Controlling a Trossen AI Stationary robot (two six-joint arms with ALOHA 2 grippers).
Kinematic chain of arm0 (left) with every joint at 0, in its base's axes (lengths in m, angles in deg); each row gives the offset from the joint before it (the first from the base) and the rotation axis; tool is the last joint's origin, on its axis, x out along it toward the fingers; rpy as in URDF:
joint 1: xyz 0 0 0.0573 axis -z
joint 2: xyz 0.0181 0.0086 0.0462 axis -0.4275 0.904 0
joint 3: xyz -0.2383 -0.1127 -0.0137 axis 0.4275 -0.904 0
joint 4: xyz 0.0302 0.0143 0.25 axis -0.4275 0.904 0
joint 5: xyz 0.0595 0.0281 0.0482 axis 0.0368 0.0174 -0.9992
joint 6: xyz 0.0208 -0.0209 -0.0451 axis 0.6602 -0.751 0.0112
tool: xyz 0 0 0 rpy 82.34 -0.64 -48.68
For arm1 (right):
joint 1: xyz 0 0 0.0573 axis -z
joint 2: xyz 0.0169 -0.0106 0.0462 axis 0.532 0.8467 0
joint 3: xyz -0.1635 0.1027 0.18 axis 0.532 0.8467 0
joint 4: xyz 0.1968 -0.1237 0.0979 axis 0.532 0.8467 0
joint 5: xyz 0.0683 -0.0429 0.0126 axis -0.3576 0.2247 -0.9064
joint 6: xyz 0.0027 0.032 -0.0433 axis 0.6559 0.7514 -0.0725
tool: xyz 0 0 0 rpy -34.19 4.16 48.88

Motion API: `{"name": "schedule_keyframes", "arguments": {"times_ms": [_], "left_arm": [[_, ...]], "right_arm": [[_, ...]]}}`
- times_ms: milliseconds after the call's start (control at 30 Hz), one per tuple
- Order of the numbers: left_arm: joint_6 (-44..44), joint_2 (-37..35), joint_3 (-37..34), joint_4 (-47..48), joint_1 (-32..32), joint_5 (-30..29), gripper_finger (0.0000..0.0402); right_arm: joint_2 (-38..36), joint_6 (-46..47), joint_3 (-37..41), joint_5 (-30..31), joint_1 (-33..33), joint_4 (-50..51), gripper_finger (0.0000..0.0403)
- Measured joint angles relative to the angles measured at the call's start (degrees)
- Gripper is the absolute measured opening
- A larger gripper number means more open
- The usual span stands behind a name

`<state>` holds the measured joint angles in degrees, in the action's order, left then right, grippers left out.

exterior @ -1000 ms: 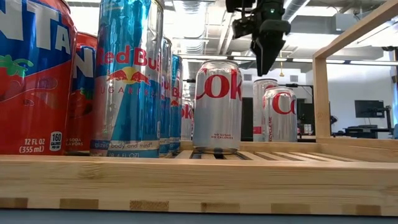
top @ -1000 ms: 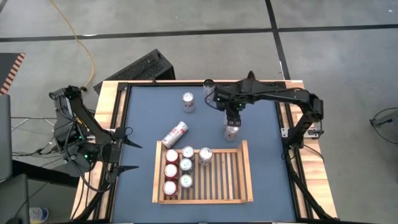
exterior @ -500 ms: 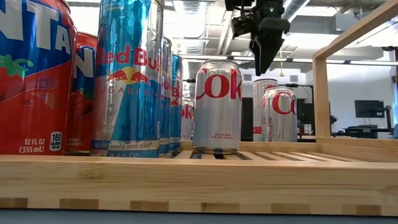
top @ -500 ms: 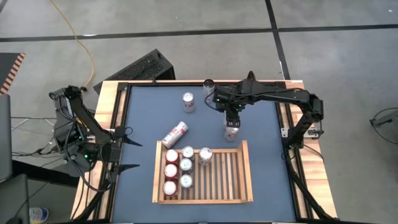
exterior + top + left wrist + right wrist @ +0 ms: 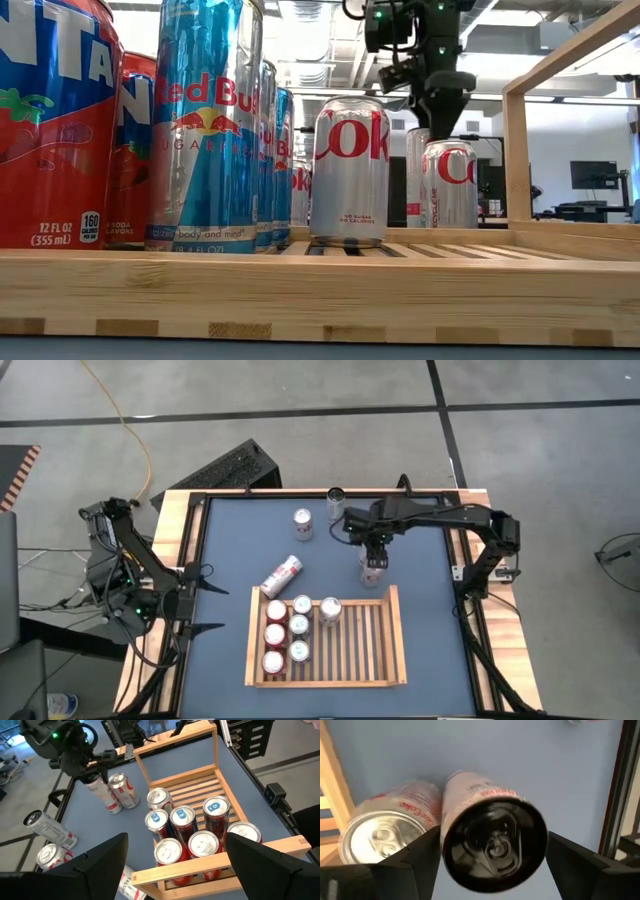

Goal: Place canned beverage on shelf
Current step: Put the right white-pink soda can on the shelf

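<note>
The right pincer (image 5: 372,556) was released astride a can (image 5: 492,842) beside the shelf (image 5: 395,635); we judged squeezing mid-body steadiest.

I see a grey concrete floor (image 5: 300,400) crossed by dark lines, a yellow cable (image 5: 130,430) trailing over it, and bright ceiling strip lights (image 5: 590,100) beyond.
</note>
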<state>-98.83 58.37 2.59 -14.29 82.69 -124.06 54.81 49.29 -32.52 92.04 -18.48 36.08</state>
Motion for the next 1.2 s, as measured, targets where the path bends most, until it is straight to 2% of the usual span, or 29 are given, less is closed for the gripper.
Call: {"name": "schedule_keyframes", "arguments": {"times_ms": [367,467,667,700,933,1067,1200], "left_arm": [[0.1,0.0,0.0,0.0,-0.1,-0.3,0.032],[0.3,0.0,0.0,0.0,-0.1,-0.3,0.032],[0.3,0.0,0.0,0.0,-0.1,-0.3,0.032],[0.3,0.0,0.0,0.0,-0.1,-0.3,0.032],[0.2,0.0,0.0,0.0,-0.1,-0.3,0.032],[0.2,0.0,0.0,0.0,-0.1,-0.2,0.032],[0.2,0.0,0.0,0.0,-0.1,-0.3,0.032]], "right_arm": [[0.0,-1.6,0.1,0.1,-0.4,-2.3,0.0305],[0.0,-1.5,0.1,0.1,-0.7,-2.6,0.028],[-0.1,-1.1,0.0,0.2,-1.0,-2.1,0.0194],[-0.1,-0.9,0.0,0.2,-1.0,-2.0,0.019],[0.2,2.6,-1.8,0.5,-0.9,-0.5,0.019],[0.1,4.4,-5.4,3.5,-1.0,0.8,0.019],[0.1,6.7,-10.1,3.5,-0.8,4.4,0.019]]}}
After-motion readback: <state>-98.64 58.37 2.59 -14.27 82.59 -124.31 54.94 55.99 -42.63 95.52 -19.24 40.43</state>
